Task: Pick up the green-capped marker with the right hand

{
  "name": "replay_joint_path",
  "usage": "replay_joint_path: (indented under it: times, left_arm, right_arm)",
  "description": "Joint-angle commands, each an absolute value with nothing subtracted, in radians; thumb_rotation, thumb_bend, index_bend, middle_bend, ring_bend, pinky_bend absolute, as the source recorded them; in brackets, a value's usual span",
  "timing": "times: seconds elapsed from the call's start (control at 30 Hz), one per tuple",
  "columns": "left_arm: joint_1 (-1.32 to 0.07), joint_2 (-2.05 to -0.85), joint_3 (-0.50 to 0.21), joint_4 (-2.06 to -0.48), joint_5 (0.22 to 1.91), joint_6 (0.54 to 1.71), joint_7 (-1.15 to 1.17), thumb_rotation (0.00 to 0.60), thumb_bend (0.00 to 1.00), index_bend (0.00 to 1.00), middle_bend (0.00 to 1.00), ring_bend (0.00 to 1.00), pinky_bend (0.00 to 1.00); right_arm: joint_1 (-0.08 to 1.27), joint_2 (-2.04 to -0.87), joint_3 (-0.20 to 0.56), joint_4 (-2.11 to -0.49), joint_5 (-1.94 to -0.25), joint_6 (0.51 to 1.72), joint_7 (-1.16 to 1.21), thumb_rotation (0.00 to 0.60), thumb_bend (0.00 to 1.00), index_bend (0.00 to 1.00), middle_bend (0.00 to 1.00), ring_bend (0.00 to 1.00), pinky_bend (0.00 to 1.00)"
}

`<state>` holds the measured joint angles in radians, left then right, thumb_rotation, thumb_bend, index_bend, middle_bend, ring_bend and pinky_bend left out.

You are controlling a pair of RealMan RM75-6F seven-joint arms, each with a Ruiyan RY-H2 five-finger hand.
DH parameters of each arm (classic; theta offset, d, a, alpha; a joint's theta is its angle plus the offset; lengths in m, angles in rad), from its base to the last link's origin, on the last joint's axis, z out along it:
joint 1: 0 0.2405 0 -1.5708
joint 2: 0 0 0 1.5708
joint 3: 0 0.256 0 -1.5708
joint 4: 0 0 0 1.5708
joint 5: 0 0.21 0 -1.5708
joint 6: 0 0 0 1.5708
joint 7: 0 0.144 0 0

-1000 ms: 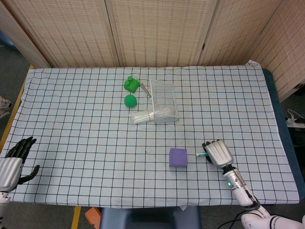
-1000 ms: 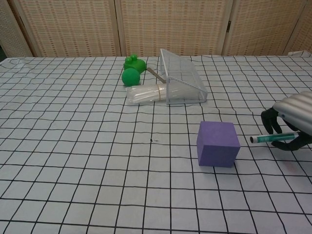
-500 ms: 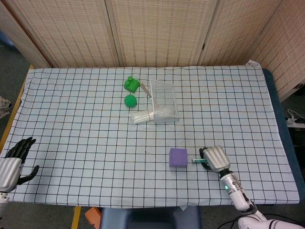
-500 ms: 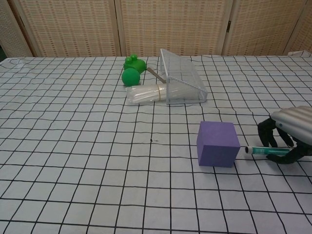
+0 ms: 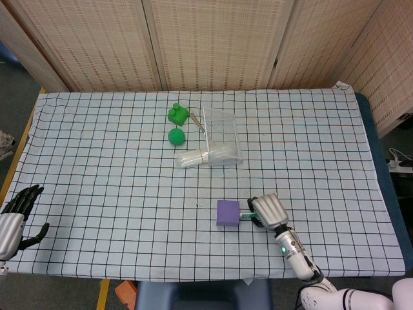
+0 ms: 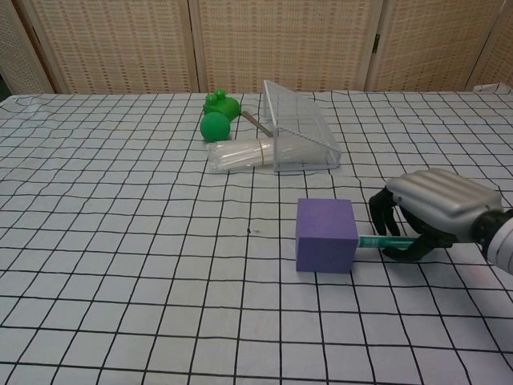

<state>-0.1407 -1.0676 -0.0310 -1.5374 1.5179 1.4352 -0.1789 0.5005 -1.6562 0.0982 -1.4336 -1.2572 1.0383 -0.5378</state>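
The green-capped marker (image 6: 383,240) lies level just above the checked cloth, its left end against the right face of a purple cube (image 6: 326,235). My right hand (image 6: 433,210) grips the marker's right part, fingers curled over it and thumb under it. From the head view the marker (image 5: 245,217) shows only as a short green stub between the cube (image 5: 228,212) and the right hand (image 5: 268,210). My left hand (image 5: 13,216) hangs off the table's near left corner, fingers apart and holding nothing.
At the back middle stand a green block toy (image 5: 177,115), a green ball (image 5: 176,136), a tipped clear plastic box (image 5: 221,135) and a clear tube (image 5: 197,157). A checked cloth (image 5: 97,168) covers the table.
My right hand has slid left across the cloth with the marker in it. The marker's end met the purple cube and pushed it a little to the left. The left hand barely moved.
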Motion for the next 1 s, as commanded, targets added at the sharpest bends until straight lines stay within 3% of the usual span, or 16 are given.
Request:
replay_joint_path:
  times: [0.03, 1.0]
  left_arm:
    - [-0.140, -1.066, -0.029, -1.537, 1.521, 1.436, -0.184, 0.600, 0.40, 0.00, 0.00, 0.00, 0.16]
    - [-0.125, -1.042, -0.022, -1.520, 1.552, 1.469, -0.267, 0.600, 0.40, 0.00, 0.00, 0.00, 0.16]
  right_arm:
    - [0.527, -1.688, 0.117, -1.435, -1.231, 1.025, -0.578, 0.600, 0.34, 1.00, 0.79, 0.65, 0.67]
    - [0.741, -1.953, 0.237, -1.366, -1.019, 0.999, -0.823, 0.600, 0.34, 1.00, 0.79, 0.65, 0.67]
